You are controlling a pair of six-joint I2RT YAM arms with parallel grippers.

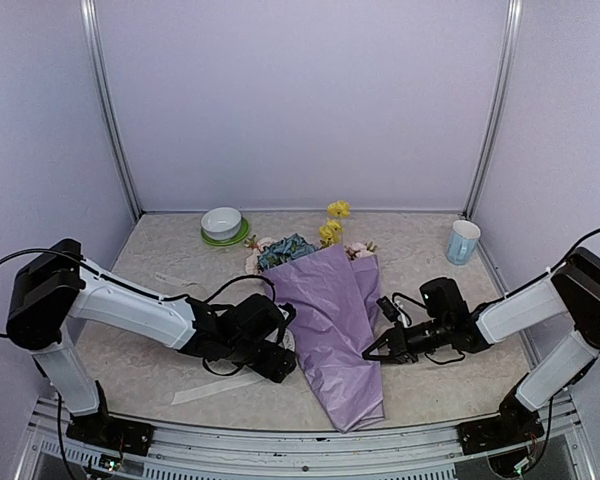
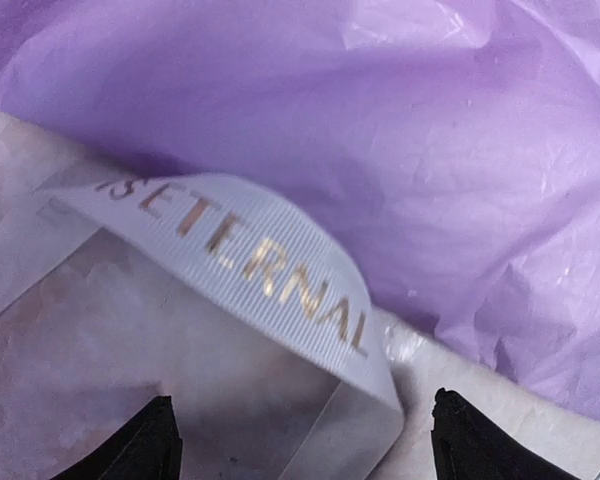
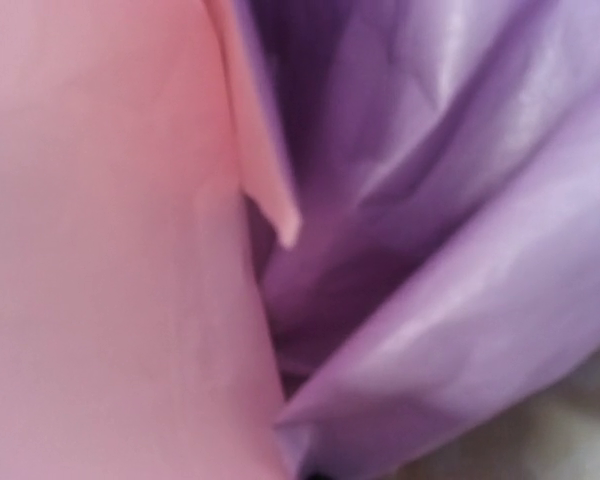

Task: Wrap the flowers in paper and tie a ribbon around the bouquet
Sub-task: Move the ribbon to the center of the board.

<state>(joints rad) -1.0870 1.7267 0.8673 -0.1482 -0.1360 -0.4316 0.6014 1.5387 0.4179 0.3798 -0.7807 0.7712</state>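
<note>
The bouquet lies in the middle of the table, its lilac paper [image 1: 330, 320] rolled into a cone round the flowers [image 1: 288, 248], whose blue and yellow heads show at the far, wide end. A cream ribbon [image 1: 215, 388] trails over the table left of the cone. My left gripper [image 1: 283, 362] sits low at the cone's left edge. In the left wrist view it [image 2: 305, 452] is open, and a lettered loop of ribbon [image 2: 250, 260] rises between its black fingertips [image 2: 150, 440] against the paper [image 2: 430, 150]. My right gripper [image 1: 372, 352] is shut on the paper's right edge. Blurred paper folds [image 3: 460, 280] hide its fingers in its own view.
A white bowl [image 1: 222, 222] on a green plate stands at the back left. A pale blue cup [image 1: 462, 240] stands at the back right. Walls and metal posts close in the table's back and sides.
</note>
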